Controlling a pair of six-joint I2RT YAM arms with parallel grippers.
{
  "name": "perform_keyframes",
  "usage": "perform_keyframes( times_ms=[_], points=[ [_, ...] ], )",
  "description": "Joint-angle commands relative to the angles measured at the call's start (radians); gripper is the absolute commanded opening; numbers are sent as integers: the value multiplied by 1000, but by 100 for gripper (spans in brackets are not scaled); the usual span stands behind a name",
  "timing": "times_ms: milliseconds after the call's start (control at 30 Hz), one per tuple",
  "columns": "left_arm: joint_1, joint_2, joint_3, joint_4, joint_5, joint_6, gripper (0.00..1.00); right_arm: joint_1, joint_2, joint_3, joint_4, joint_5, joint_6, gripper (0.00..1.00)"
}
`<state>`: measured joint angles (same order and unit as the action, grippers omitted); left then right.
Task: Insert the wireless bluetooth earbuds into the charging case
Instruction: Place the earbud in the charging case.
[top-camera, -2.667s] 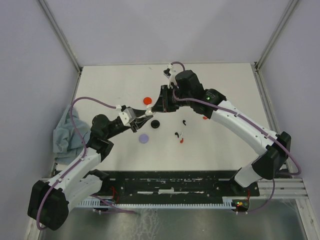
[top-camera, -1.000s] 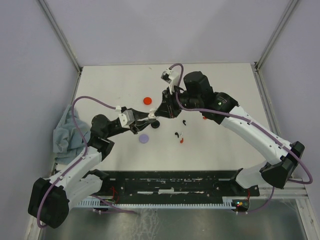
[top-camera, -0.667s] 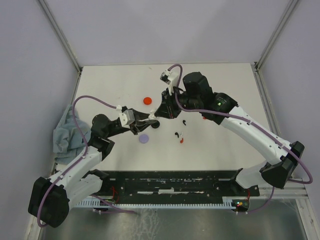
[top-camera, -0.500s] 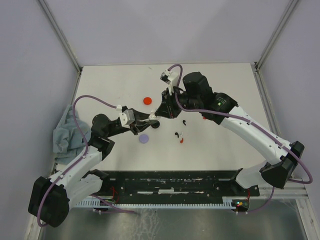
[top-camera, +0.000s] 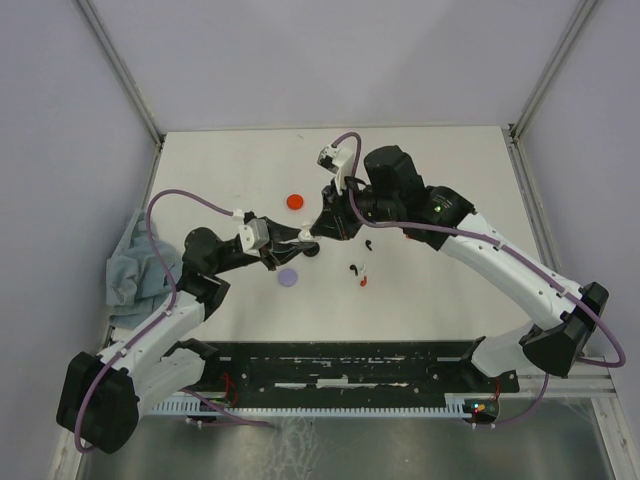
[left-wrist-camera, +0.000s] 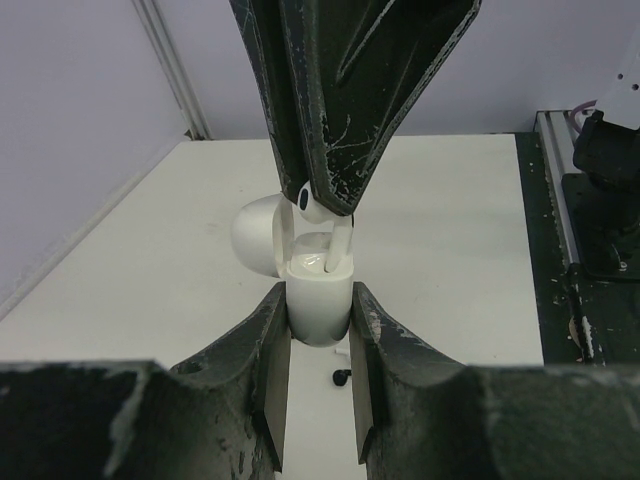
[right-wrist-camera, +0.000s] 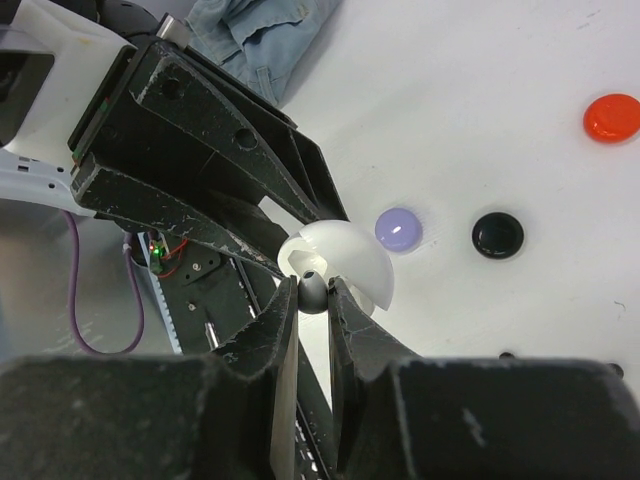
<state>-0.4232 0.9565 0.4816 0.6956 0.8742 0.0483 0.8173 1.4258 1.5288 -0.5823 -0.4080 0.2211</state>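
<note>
**Left side.** A cloth (top-camera: 130, 265) lies bunched at the left edge of the table (top-camera: 450, 170), well apart from the work.

**Left gripper** (left-wrist-camera: 318, 322). It is clenched on the white case (left-wrist-camera: 318, 292), one finger on each flank. The case is held upright well above the table, left of centre. Its lid (left-wrist-camera: 253, 232) is swung open to the far side.

**Discs.** A red disc (top-camera: 294, 201) lies far of the case and a lavender disc (top-camera: 288, 277) near of it. A black disc (top-camera: 313, 249) lies just beside it, partly hidden.

**Right gripper** (right-wrist-camera: 312, 303). It is pinched on a white earbud (left-wrist-camera: 320, 210) directly over the open case. The stem points down and meets the mouth of the case. Whether the other socket is filled cannot be told.

**Right of centre.** Loose earbuds (top-camera: 355, 268), black, red and possibly white, lie on the table near the case, untouched.

**Step in hand (judgement).** The white earbud is being inserted. It is at the socket but does not appear seated.

**Next move (judgement).**
- Make a short, straight push down along the stem's line, with the left grip holding the case steady.
- Open the right fingers only once the bud sits flush.
- Withdraw upward, clear of the lid.
- A tilted stem could jam at the socket rim or lever the case out of the grip.
</note>
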Motion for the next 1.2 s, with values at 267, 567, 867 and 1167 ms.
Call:
perform_keyframes(
  times_ms=[267,567,867,1167],
  points=[
    [-7,23,48,128,38,-96,3,29,-10,-19,43,-69,-133,13],
    [-9,62,40,212,45,-166,3,31,-3,-16,52,-115,-188,21],
    [-16,75,28,228,46,-185,3,31,13,14,55,-121,-198,31],
    [-21,83,17,244,29,-195,3,31,29,54,56,-140,-195,38]
  ],
)
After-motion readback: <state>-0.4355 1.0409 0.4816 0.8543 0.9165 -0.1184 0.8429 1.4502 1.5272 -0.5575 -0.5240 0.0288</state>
